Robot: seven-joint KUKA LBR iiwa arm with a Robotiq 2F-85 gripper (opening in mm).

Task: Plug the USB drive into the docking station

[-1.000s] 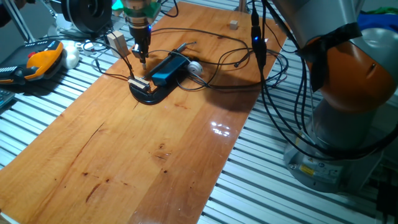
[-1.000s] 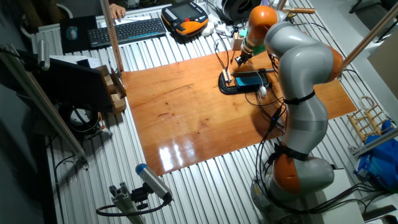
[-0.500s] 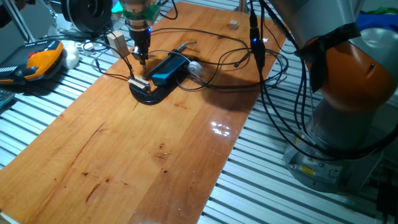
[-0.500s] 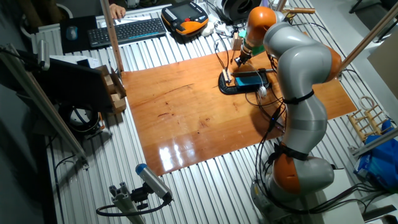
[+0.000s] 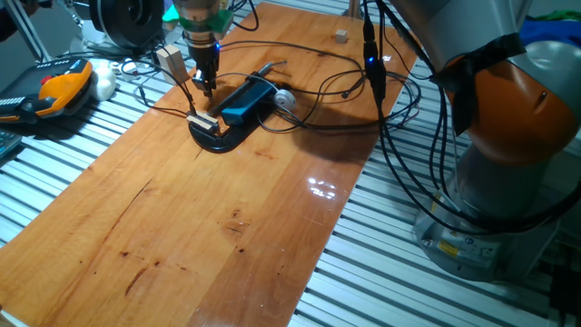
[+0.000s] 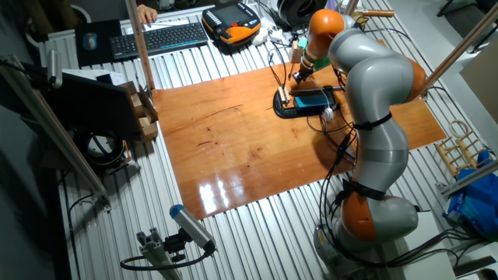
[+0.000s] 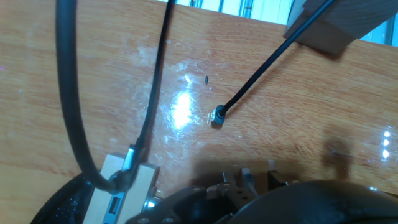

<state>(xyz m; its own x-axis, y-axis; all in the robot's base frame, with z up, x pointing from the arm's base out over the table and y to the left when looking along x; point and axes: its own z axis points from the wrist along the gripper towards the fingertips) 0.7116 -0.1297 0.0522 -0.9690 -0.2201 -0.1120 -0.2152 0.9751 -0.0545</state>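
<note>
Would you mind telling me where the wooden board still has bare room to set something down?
The board is bare across its near half, below the blue docking station. It is crowded at the far end: gripper, cables and USB drive.

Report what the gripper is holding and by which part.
Cannot be told: the gripper hangs above the docking station, but its fingers are too small and dark to read.

We see the wooden tabletop (image 5: 227, 227); near its far edge lie the docking station (image 5: 247, 101), black cables (image 5: 318, 100) and a small block (image 5: 340, 35).
</note>
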